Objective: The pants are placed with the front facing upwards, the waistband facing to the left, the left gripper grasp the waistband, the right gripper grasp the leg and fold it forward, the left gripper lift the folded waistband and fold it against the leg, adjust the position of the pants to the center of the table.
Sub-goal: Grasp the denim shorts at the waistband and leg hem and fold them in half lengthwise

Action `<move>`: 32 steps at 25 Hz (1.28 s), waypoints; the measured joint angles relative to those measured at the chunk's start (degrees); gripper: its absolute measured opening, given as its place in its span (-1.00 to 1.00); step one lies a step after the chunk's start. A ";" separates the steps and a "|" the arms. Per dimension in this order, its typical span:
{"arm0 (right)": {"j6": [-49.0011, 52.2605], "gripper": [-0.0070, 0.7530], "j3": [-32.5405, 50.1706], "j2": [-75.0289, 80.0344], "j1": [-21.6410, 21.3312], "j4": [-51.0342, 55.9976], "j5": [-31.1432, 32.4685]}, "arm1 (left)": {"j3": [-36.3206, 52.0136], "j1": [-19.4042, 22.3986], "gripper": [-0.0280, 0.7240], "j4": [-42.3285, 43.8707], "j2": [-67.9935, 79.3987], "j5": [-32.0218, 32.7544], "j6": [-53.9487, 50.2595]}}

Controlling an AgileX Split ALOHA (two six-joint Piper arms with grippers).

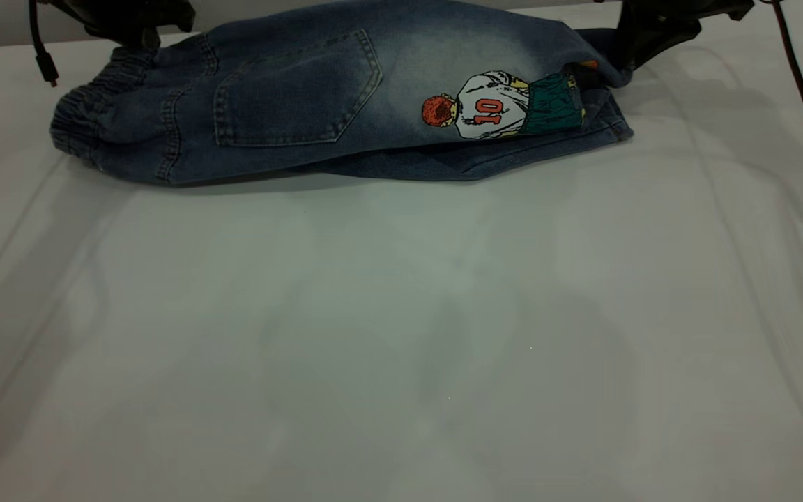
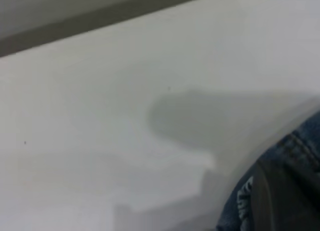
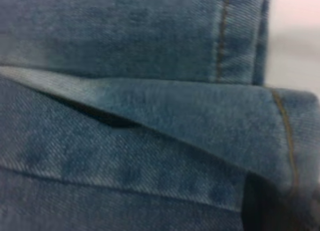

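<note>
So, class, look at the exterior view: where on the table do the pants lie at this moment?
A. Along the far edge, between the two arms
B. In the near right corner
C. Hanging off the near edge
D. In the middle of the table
A: the pants stretch along the far side of the table, with the left pincer and right pincer at their two ends.

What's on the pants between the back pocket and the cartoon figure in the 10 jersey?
Only a faded whitish patch of denim on the pants, between the back pocket and the cartoon figure, seen in the exterior view.
</note>
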 joint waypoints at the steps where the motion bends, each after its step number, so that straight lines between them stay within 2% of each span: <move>1: 0.00 -0.71 0.00 0.00 0.00 0.28 -0.52 | 0.00 0.07 -0.85 0.60 0.00 0.08 0.00; 6: 0.00 -0.27 0.00 0.00 0.00 0.47 -0.52 | 0.05 1.45 -0.85 0.63 0.00 0.46 -0.39; 8: 0.33 -0.16 0.00 0.00 0.00 0.59 -0.44 | 0.05 1.89 -0.85 0.76 0.00 0.90 -0.43; 15: 0.57 -0.08 -0.55 -0.48 -0.05 -0.80 -0.47 | 0.05 2.53 -0.85 0.78 0.03 0.68 -0.43; 22: 2.23 0.04 -7.29 -0.53 -0.05 -1.53 5.33 | 0.05 2.41 -0.79 2.11 0.03 -0.41 -0.43; 26: 2.54 0.06 -11.14 -0.53 -0.05 -2.01 7.44 | 0.05 2.37 -0.56 3.21 0.03 -0.92 -0.38; 32: 3.04 0.06 -12.72 -0.60 -0.05 -1.89 7.61 | 0.05 2.37 0.07 3.47 0.03 -0.87 -0.38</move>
